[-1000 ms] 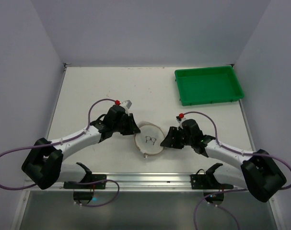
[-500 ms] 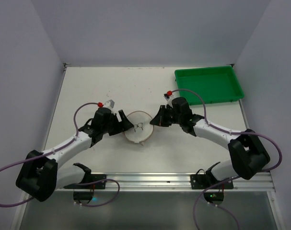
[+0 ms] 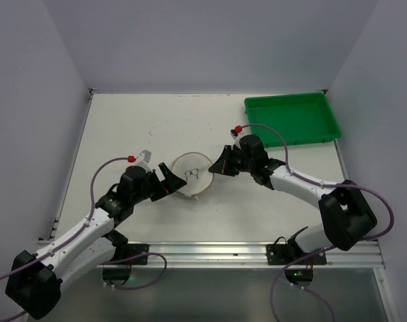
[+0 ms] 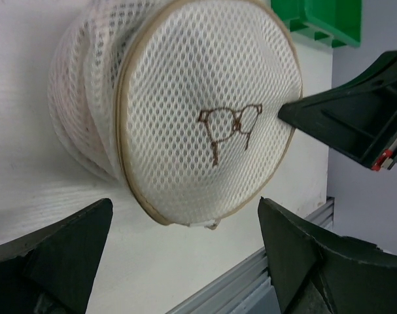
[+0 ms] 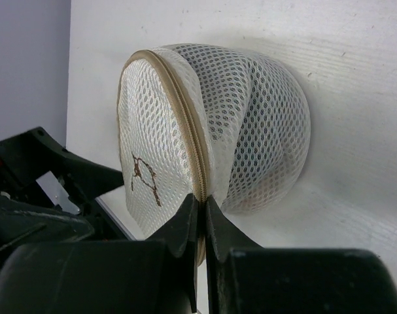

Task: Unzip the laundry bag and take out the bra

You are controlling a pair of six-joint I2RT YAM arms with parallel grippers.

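One left gripper (image 3: 168,182) is standing wide open and holding nothing, its two fingers flanking the near side of the bag. One laundry bag (image 3: 192,173) is lying near the middle of the bench (image 3: 136,127), pictogram face upward. One right gripper (image 5: 199,209) is pinching the bag's zipper seam, fingers closed. One green tray (image 3: 290,121) is sitting in the far right corner.

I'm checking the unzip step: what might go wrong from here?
The right gripper is shut on the bag at its zipper. No pull shows, so it may hold only mesh. The left gripper is open and off the bag, so a tug may drag it along.
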